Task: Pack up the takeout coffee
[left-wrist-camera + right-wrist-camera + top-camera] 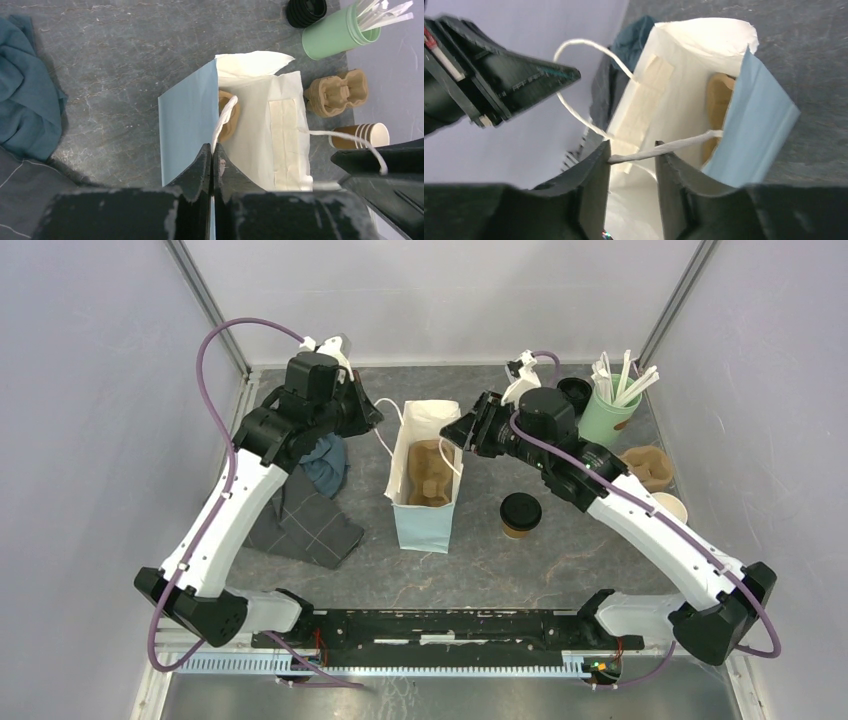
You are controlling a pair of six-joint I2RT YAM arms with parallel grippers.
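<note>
Your left gripper was pressed together on the bag's left handle, perhaps the rim too; your right gripper stood half spread around the right handle, not yet pinching it, likely so you could pull the mouth wide. The coffee stood lidded on the table near the bag, untouched.

Pulp carrier mostly in view through paper bag's open top; takeout coffee sides largely under its lid.

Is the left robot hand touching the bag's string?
Touching. The left wrist view shows the left gripper shut, pinching the white string handle of the paper bag between its tips.
</note>
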